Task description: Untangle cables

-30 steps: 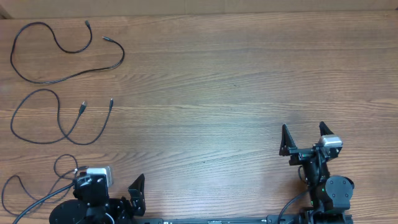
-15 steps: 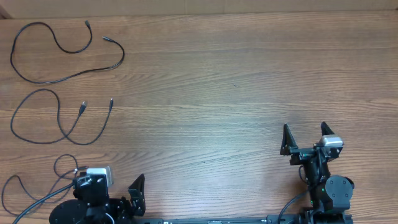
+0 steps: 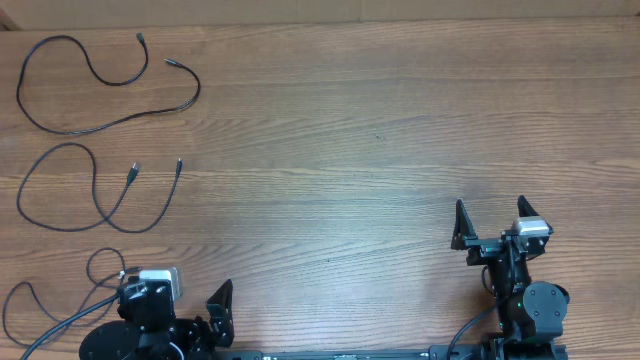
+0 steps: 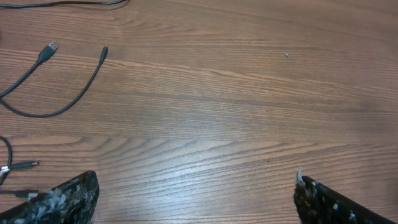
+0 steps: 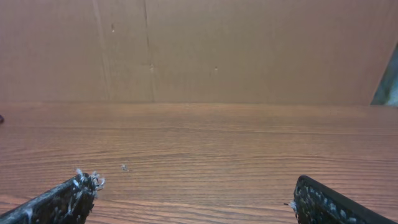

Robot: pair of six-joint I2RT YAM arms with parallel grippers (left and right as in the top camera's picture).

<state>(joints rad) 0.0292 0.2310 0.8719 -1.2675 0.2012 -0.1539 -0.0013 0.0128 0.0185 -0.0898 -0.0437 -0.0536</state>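
Three thin black cables lie apart on the left of the wooden table. One cable (image 3: pixel 95 125) loops at the far left corner. A second cable (image 3: pixel 95 200) curls in the middle, and its plug ends (image 4: pixel 48 50) show in the left wrist view. A third cable (image 3: pixel 100 262) lies by the left arm's base. My left gripper (image 4: pixel 194 202) is open over bare wood at the near edge, with one finger (image 3: pixel 222 297) showing in the overhead view. My right gripper (image 3: pixel 490 222) (image 5: pixel 199 202) is open at the near right, far from every cable, with nothing between its fingers.
A brown cardboard wall (image 5: pixel 199 50) stands along the table's far edge. Thicker black wires (image 3: pixel 40 330) run from the left arm's base at the near left corner. Bare wood spans the table's middle and right (image 3: pixel 400 150).
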